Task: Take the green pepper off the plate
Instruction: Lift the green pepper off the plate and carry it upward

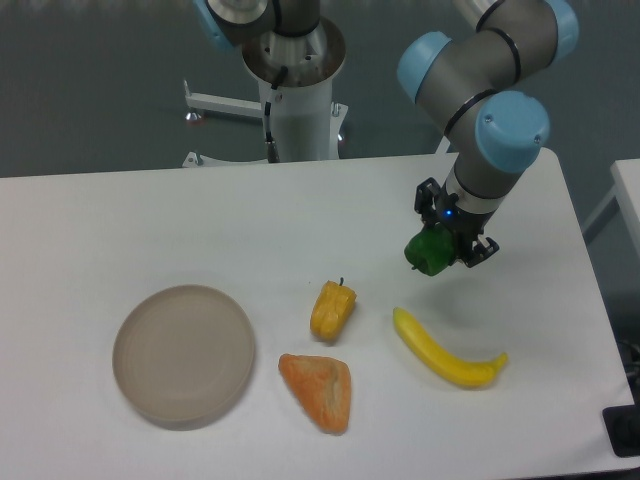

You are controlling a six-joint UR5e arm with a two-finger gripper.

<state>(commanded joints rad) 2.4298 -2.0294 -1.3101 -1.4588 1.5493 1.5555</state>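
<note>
Fingers (447, 246) clenched on green pepper (430, 254); pepper between them, far from plate (184, 353)

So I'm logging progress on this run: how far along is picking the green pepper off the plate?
Done: the green pepper is off the plate, which lies bare at the left. In hand: the gripper holds the pepper above the table, right of the yellow pepper and above the banana. Left: apparently nothing, unless the pepper must be set somewhere.
</note>
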